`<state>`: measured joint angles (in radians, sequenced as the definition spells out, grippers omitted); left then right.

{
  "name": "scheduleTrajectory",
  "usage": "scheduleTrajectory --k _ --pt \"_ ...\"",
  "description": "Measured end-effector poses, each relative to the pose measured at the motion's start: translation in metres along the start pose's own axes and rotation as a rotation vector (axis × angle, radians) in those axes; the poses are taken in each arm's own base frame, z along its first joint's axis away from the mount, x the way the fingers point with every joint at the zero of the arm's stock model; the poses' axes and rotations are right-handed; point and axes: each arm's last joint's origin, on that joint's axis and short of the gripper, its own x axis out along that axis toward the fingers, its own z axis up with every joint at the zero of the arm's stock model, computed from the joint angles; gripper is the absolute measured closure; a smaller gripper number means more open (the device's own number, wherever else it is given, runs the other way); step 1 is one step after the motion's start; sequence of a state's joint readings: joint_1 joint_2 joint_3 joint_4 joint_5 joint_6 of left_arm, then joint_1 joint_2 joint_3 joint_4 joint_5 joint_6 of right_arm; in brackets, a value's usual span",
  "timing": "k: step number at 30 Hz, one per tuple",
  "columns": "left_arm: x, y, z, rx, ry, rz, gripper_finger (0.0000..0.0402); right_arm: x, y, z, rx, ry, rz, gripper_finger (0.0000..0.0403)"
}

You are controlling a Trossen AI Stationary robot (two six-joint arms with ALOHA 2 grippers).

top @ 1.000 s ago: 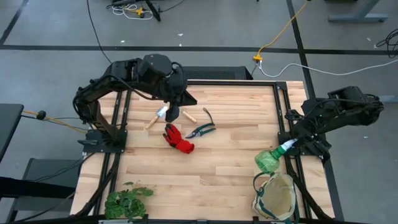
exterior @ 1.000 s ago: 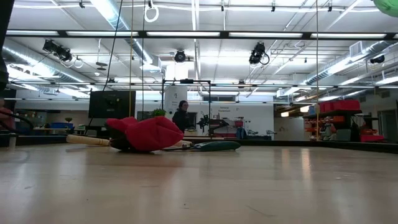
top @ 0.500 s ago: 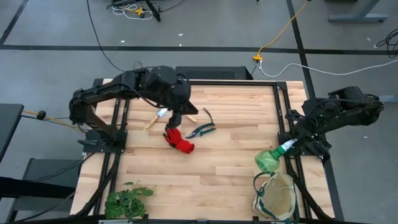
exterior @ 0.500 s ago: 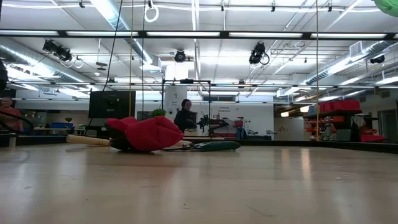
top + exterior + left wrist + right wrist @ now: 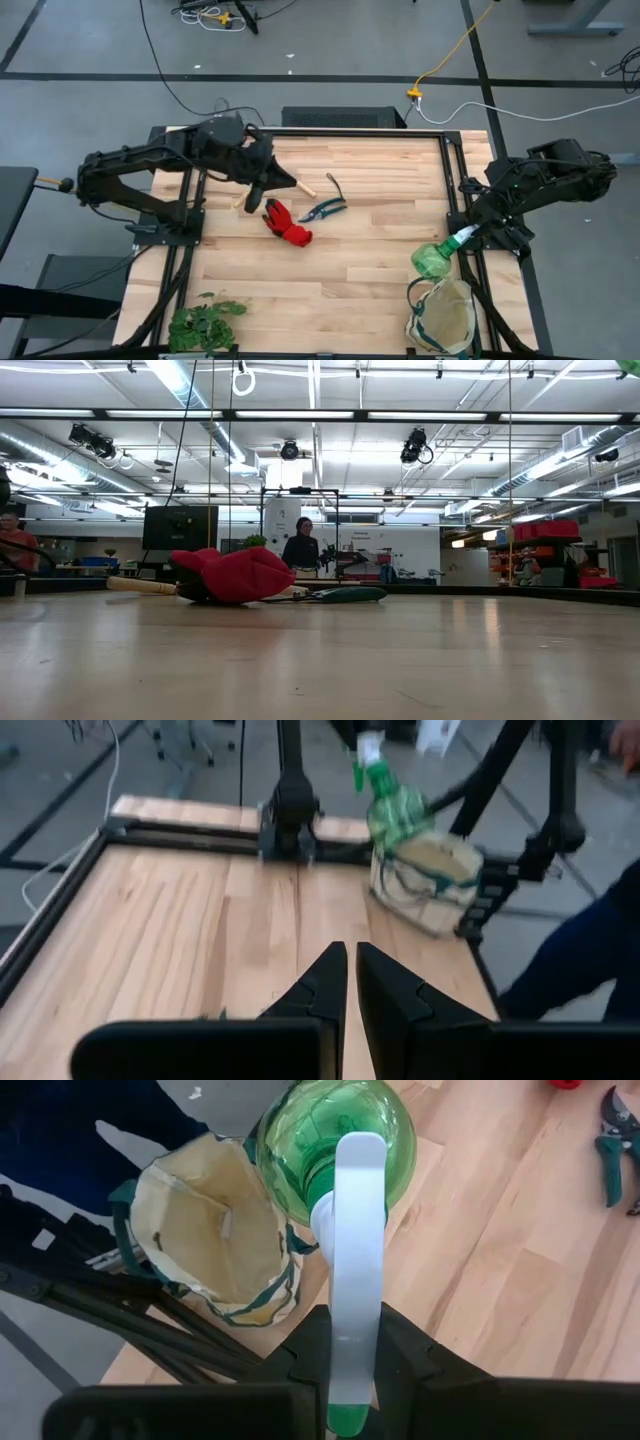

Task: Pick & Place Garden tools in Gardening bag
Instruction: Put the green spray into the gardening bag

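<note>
Here the spray bottle (image 5: 432, 259) is carried by the right hand (image 5: 356, 1348), whose fingers are clamped on the white trigger head, so that the green body hangs forward of the wrist. It is held off the bench (image 5: 370, 190), at the right edge and just beside the bag (image 5: 441, 316), which sits at the near right corner with its mouth open upward; in the right wrist view the bottle is seen partly over the bag's rim. The grip at the head seems chosen so that the bottle can be lowered body-first into the opening.

The left hand (image 5: 351, 982) is held above the far left part of the bench with its fingers together and nothing between them, presumably parked near the tools left to fetch. Those tools lie grouped there: the glove (image 5: 286, 223), the shears (image 5: 326, 207) just beside it, and a wooden handle (image 5: 298, 186) partly hidden under the left arm. The plant (image 5: 203, 322) lies at the near left corner, well apart.
</note>
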<state>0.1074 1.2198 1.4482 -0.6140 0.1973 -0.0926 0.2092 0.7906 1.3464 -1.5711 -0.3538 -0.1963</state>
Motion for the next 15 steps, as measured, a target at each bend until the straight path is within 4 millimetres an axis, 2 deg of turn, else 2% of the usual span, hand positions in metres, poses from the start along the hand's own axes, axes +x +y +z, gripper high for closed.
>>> scheduleTrajectory --k 6,15 --pt "-0.011 -0.002 -0.002 -0.016 -0.021 0.011 0.0372 -0.003 0.001 0.001 -0.001 -0.012 -0.008 0.0350" --pt "-0.011 -0.002 0.000 -0.021 -0.036 0.016 0.0372 -0.035 0.010 0.013 -0.033 -0.129 -0.057 0.0350"
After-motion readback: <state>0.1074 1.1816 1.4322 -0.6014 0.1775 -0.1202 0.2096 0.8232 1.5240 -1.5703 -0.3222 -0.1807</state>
